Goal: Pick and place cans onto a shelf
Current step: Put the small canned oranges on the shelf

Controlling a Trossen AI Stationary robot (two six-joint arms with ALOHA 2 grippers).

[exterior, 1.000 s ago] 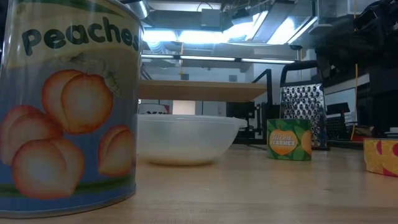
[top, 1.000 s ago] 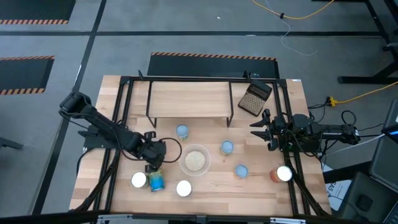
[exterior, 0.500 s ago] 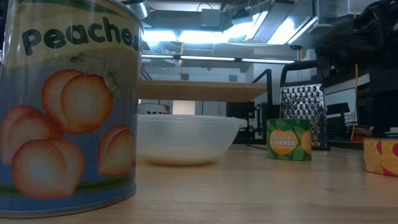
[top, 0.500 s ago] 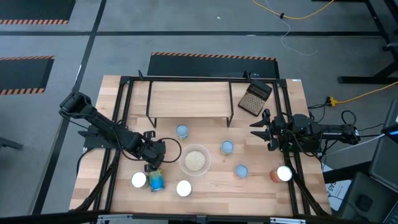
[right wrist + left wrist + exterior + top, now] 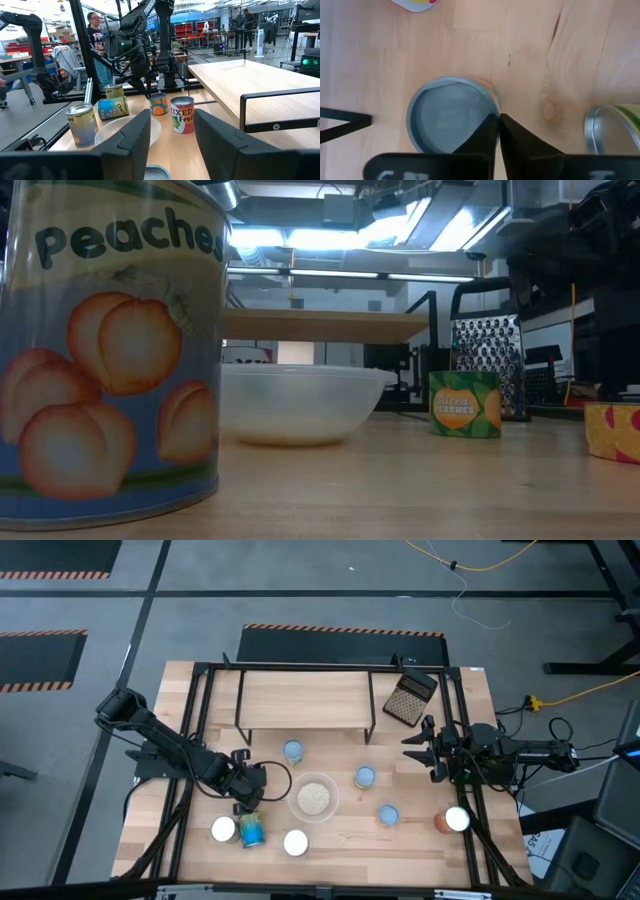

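Our left gripper (image 5: pixel 497 131) hangs above a silver-topped round metal can (image 5: pixel 451 114), jaws together and empty – we should open them and straddle its rim; right gripper (image 5: pixel 171 131) waits, jaws apart.

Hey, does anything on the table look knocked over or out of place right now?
Yes. One blue-green labelled metal can lies on its side near the table's front left, next to an upright white-topped can. The left gripper is right beside the tipped one, jaws shut.

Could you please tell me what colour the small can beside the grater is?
The small can is green with orange fruit, clearest in the low view.
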